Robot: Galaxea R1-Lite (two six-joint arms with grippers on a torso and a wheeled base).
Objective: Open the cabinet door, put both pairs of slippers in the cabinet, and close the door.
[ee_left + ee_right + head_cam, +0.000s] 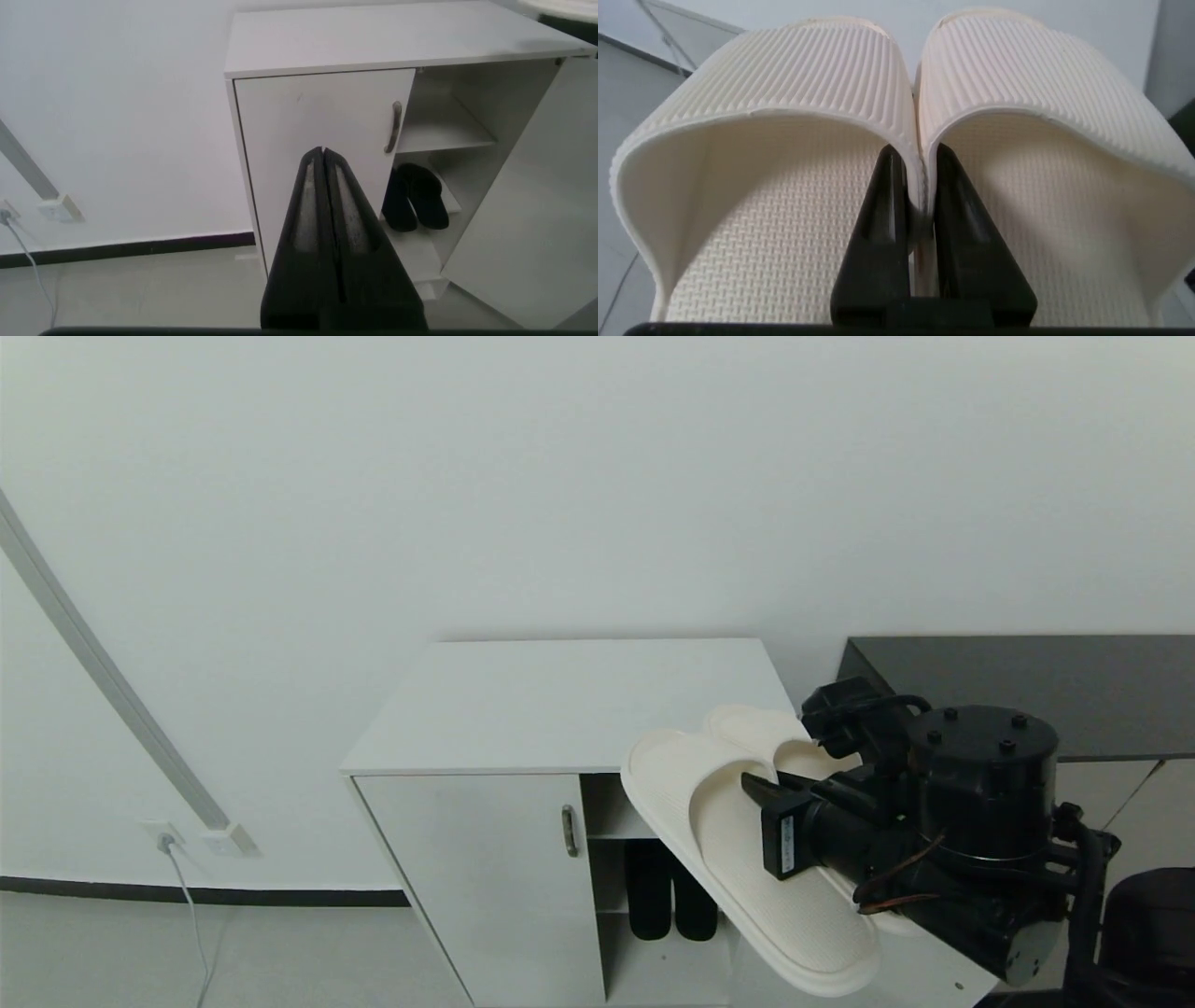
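Right gripper (912, 163) fingers pinch the cream slippers (747, 868) by inner straps; hold them tilted in front of the open cabinet (560, 709) (black pair (667, 896) inside), left gripper (322, 159) fingers pressed together.

A plain, evenly lit white wall (597, 476) carries a grey cable duct (103, 681) that slants down to a small white box (229, 841) beside a wall socket (161, 833), from which a white cord (193, 924) hangs. A black skirting strip (280, 897) runs along the foot of the wall above a pale grey floor (280, 961). At the right, a dark-topped counter (1027, 691) stands against the wall.
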